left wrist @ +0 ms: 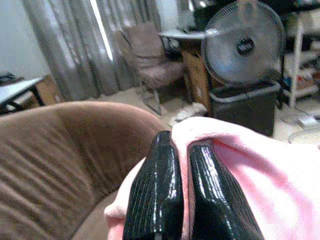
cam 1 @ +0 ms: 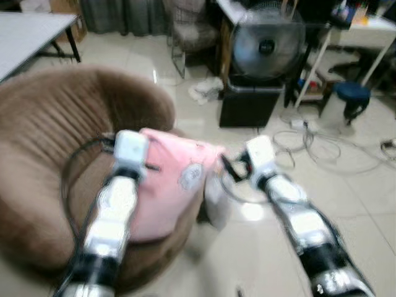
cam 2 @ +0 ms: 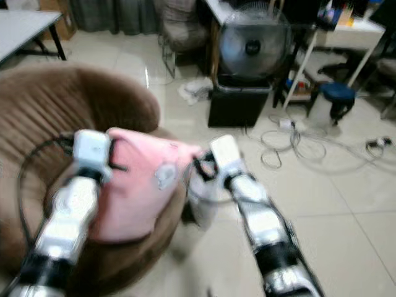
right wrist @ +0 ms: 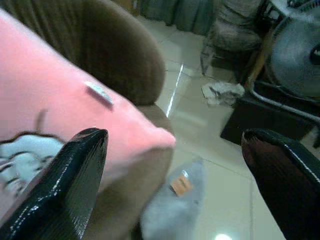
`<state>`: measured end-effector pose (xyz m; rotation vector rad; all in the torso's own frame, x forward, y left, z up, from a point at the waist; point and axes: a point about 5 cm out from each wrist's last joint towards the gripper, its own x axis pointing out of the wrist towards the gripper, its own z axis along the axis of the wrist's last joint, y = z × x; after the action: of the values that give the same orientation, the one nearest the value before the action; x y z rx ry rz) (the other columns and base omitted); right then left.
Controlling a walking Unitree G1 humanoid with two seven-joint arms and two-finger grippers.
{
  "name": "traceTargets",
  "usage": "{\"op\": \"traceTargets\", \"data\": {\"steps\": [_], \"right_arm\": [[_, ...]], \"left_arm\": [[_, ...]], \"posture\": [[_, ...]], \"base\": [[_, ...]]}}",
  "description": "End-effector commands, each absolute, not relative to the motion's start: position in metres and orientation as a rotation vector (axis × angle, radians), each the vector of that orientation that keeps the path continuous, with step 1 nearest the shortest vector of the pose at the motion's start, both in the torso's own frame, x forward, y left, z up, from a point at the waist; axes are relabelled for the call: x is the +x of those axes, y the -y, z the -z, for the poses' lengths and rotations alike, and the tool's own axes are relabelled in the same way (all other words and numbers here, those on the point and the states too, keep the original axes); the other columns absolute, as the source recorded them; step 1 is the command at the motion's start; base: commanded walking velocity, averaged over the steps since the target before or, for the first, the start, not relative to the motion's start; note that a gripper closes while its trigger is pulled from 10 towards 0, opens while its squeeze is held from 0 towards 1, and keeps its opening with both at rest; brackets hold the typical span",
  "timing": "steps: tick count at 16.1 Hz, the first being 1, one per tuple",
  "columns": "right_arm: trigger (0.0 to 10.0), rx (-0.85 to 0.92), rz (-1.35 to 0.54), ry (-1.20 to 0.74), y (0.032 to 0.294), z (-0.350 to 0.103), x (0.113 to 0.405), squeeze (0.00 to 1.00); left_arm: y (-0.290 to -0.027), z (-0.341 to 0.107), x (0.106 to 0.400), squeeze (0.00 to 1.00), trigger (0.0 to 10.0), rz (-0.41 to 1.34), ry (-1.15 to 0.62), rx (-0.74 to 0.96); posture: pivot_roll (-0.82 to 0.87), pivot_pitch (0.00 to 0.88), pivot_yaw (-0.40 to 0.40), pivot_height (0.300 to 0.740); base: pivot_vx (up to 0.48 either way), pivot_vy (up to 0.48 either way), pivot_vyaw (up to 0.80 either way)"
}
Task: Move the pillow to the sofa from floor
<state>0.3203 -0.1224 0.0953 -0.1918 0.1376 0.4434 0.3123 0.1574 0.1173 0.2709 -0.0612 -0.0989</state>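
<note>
A pink pillow point(cam 1: 170, 185) with a small cartoon print is held up over the seat of a round brown sofa point(cam 1: 55, 117). Its right corner hangs over the sofa's edge. My left gripper point(left wrist: 182, 150) is shut on the pillow's upper edge, with pink cloth pinched between the black fingers point(left wrist: 155, 190). My right gripper point(right wrist: 172, 134) stands open just off the pillow's right corner point(right wrist: 155, 137), one finger point(right wrist: 70, 175) against the pink cloth and the other over the tiled floor.
A grey soft object point(cam 1: 216, 201) lies on the floor against the sofa's foot. Beyond are a black box point(cam 1: 250, 102) with a standing fan point(cam 1: 267, 40), loose cables point(cam 1: 309, 145), a blue stool point(cam 1: 351, 93), a chair point(cam 1: 189, 28) and a white table point(cam 1: 25, 31).
</note>
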Motion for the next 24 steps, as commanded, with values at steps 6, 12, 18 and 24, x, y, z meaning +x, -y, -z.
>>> {"op": "traceTargets", "data": {"steps": [6,12,18,24], "right_arm": [[10.0,-0.203,-0.642,-0.098,0.119,-0.107,0.316,0.00],[10.0,-0.157,-0.813,-0.132,0.106,-0.111,0.311,0.00],[10.0,-0.171,-1.041,-0.198,0.062,-0.102,0.301,0.00],[10.0,-0.163,-1.072,-0.176,0.041,-0.102,0.301,0.00]], "left_arm": [[-0.189,-0.120,0.342,0.00,10.0,-0.052,-0.051,0.368],[-0.231,-0.112,0.363,0.00,10.0,-0.267,-0.217,0.428],[-0.269,-0.118,0.362,0.00,10.0,-0.414,-0.285,0.477],[-0.307,-0.130,0.353,1.00,10.0,-0.536,-0.289,0.506]], "posture": [[0.11,0.000,-0.052,0.740],[0.05,0.000,-0.054,0.740],[0.01,0.000,-0.063,0.740],[0.02,0.047,-0.067,0.740]], "base": [[0.000,0.000,0.00],[0.000,0.000,0.00],[0.000,0.000,0.00],[0.000,0.000,0.00]]}}
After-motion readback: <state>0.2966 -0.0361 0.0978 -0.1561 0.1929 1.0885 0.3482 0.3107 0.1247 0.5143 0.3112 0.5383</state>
